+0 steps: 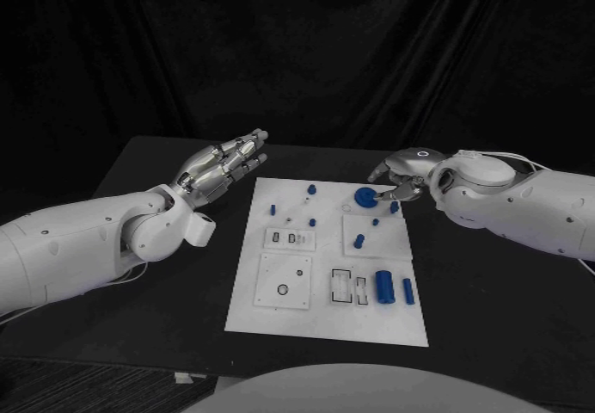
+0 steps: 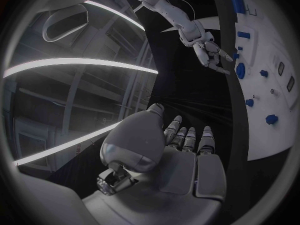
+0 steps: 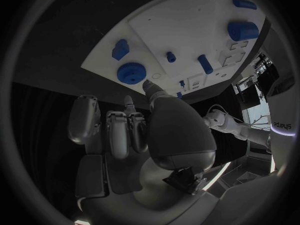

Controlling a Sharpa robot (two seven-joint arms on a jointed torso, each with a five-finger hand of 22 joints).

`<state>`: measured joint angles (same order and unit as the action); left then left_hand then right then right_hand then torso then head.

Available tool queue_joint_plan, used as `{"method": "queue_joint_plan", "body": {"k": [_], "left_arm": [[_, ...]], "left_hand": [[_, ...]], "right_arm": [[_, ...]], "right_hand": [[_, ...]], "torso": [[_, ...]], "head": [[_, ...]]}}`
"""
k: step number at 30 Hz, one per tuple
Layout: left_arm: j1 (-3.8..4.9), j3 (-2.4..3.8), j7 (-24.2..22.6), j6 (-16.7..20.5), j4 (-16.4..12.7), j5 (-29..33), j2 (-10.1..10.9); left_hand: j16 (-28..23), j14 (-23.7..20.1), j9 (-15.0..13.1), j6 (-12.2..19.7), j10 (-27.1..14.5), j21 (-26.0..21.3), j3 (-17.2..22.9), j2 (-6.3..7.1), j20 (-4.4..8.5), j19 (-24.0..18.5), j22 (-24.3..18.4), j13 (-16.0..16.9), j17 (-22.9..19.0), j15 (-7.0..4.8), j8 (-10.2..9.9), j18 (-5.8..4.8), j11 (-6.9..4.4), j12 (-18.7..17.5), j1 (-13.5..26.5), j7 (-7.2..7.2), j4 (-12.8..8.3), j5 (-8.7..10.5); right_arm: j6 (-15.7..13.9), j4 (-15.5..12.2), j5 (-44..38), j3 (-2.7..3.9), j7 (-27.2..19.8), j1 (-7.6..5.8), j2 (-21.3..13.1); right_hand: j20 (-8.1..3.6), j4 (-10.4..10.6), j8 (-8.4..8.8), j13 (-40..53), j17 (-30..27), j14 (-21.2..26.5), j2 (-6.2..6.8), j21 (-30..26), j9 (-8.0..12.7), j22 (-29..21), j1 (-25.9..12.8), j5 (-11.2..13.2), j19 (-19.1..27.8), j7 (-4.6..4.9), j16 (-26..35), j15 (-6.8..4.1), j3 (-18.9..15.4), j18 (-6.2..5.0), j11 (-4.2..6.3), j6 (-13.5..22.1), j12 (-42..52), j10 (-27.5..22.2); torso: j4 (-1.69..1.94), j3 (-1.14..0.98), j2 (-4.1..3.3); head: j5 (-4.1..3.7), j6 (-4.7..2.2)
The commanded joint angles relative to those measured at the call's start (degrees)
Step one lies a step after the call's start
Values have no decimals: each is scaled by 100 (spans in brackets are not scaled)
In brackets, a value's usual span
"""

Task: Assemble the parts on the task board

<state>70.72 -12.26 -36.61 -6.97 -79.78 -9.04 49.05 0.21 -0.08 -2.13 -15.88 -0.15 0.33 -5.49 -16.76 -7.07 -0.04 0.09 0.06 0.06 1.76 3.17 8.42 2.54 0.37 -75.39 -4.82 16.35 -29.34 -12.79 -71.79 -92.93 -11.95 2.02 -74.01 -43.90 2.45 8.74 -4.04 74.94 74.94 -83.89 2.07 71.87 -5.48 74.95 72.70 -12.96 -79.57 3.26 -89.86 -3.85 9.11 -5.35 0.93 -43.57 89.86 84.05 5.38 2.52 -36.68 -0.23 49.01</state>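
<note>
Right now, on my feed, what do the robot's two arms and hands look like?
Both arms are smooth, rounded white shells with small dark screw dots. The left hand and right hand are silver metal with segmented fingers. A thin white cable loops over the right wrist.

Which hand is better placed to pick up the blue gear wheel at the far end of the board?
The right hand. Its fingertips sit right beside the blue gear wheel at the task board's far right corner. The left hand hovers open off the board's left edge, farther from it.
</note>
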Motion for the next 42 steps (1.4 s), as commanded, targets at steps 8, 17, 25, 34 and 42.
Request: {"method": "queue_joint_plan", "body": {"k": [8,17,25,34,42], "left_arm": [[-12,6,-56,-103,3,7,-16],[-16,6,-35,-133,24,7,-46],[-21,6,-14,-154,30,7,-50],[-25,6,2,-190,37,6,-67],[-30,6,16,-204,35,6,-60]], "left_hand": [[-21,8,-9,-24,15,-33,32,0,-39,4,-9,-6,-6,36,21,96,43,-37,-78,-3,4,-38],[-21,8,-9,-24,15,-33,32,0,-39,4,-9,-6,-6,36,21,96,43,-37,-78,-3,4,-38],[-21,8,-9,-24,15,-33,32,0,-39,4,-9,-6,-6,36,21,96,43,-37,-78,-3,4,-38],[-21,8,-8,-19,15,-33,43,0,-44,4,-9,-6,-6,42,20,95,48,-37,-81,-7,7,-37],[-21,8,-7,-16,15,-33,51,0,-48,4,-9,-6,-6,46,20,95,52,-37,-82,-10,10,-36]], "right_arm": [[-19,117,-9,4,140,36,119],[-14,508,-9,5,104,122,415],[56,760,-9,6,98,207,610],[177,876,-9,6,100,278,695],[268,869,-9,6,109,307,709]], "right_hand": [[-30,-78,-1,1506,1506,-611,-7,36,-5,468,90,-103,-10,8,-14,-59,25,98,49,22,14,595],[-45,-93,-94,1506,1506,-611,-23,83,-65,525,12,-85,-75,53,-14,-63,26,105,30,-174,14,595],[-33,-115,-141,1506,1506,-611,20,89,-121,548,-40,200,-108,87,-14,-44,-22,111,4,-281,14,595],[-11,-181,-200,1506,1506,-611,38,50,-188,540,11,238,-102,137,-14,-13,-24,106,-36,-376,14,595],[18,-222,-313,1506,1506,-611,57,13,-281,535,22,261,-93,188,-14,21,-44,102,-79,-485,14,595]], "torso": [[0,0,0],[4,2,1],[7,0,-2],[9,-2,0],[-2,4,2]], "head": [[-13,14],[-15,26],[-1,49],[-6,57],[8,73]]}}
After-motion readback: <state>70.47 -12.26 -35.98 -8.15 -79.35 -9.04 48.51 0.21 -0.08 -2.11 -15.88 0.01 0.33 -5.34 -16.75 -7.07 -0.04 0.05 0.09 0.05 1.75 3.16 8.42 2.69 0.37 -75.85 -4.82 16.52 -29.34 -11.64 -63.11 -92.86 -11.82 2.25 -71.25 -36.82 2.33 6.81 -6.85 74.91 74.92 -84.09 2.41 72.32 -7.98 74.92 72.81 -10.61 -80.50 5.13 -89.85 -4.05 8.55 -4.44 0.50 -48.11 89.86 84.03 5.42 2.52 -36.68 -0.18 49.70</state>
